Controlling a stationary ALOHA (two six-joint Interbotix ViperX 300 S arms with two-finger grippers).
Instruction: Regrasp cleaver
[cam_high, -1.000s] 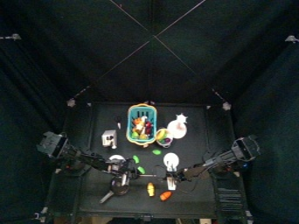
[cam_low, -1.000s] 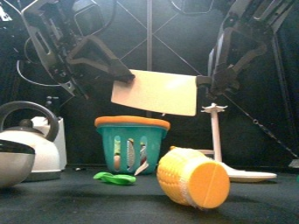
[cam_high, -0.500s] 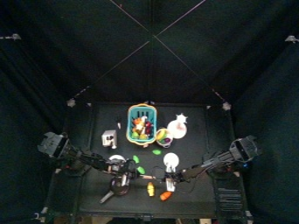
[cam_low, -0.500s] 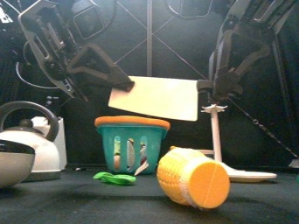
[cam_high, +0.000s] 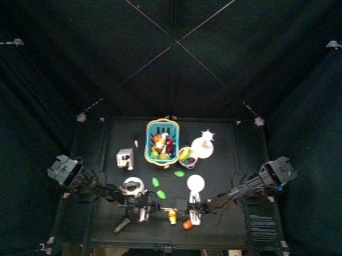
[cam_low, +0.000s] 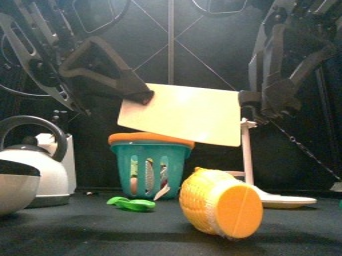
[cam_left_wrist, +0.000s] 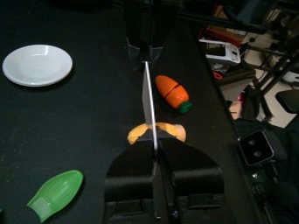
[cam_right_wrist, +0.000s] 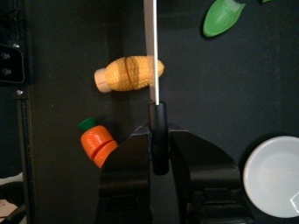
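The cleaver (cam_low: 187, 112) hangs in the air above the table's front, its wide pale blade facing the front view. My left gripper (cam_low: 136, 95) is shut on the blade's left end. My right gripper (cam_low: 251, 100) is shut on the dark handle at the right end. In the left wrist view the blade (cam_left_wrist: 149, 96) shows edge-on as a thin line running into my shut left gripper (cam_left_wrist: 155, 144). In the right wrist view the handle (cam_right_wrist: 156, 118) sits in my right gripper (cam_right_wrist: 156, 133). In the top view both grippers (cam_high: 144, 212) (cam_high: 198, 211) meet near the front edge.
A green basket (cam_low: 150, 165), a kettle (cam_low: 27, 165) and a white stand (cam_low: 246, 150) sit behind the cleaver. A yellow ridged toy (cam_low: 221, 203), a carrot (cam_left_wrist: 174, 92), a white plate (cam_left_wrist: 37, 65) and a green leaf (cam_left_wrist: 56, 192) lie on the table below.
Both arms have carried the cleaver toward the table's front edge; the blade now looks larger in the front view. My left gripper has closed on the blade; my right gripper keeps its hold.
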